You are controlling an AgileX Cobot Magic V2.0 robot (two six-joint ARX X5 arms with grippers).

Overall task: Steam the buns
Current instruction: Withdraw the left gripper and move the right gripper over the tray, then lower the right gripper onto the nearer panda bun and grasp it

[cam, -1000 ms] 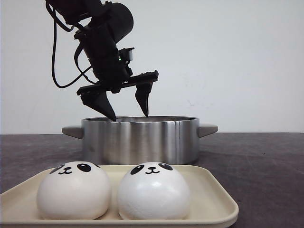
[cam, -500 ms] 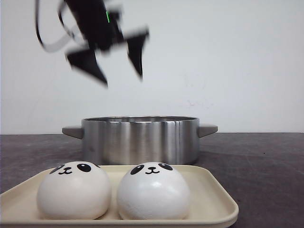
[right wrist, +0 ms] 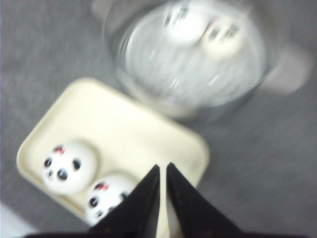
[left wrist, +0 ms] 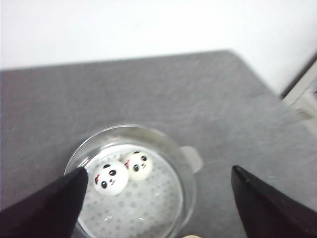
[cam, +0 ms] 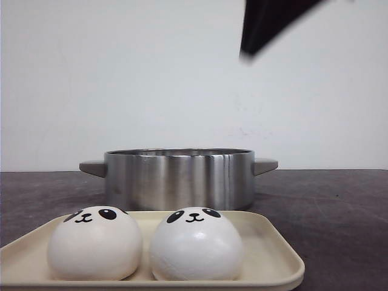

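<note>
Front view: two buns (cam: pixel 94 243) (cam: pixel 195 243) on tray (cam: pixel 285 254), in front of pot (cam: pixel 179 178) on counter (cam: pixel 339 206).
Left wrist view: two buns (left wrist: pixel 111 178) (left wrist: pixel 138 164) inside pot; left pincer (left wrist: pixel 158 198) spread wide, empty.
Right wrist view: right pincer (right wrist: pixel 162 174) nearly closed, empty, above tray.
Judgement: half done; two buns left.

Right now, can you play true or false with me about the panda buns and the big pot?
1. Two panda buns sit inside the pot. True.
2. The tray holds three buns. False: only two buns are on it.
3. The left gripper is open and holds nothing. True.
4. The right gripper has its fingers spread wide. False: they are nearly closed together, above the tray.
5. The pot has a lid on it. False: it is open, with the buns visible inside.
</note>
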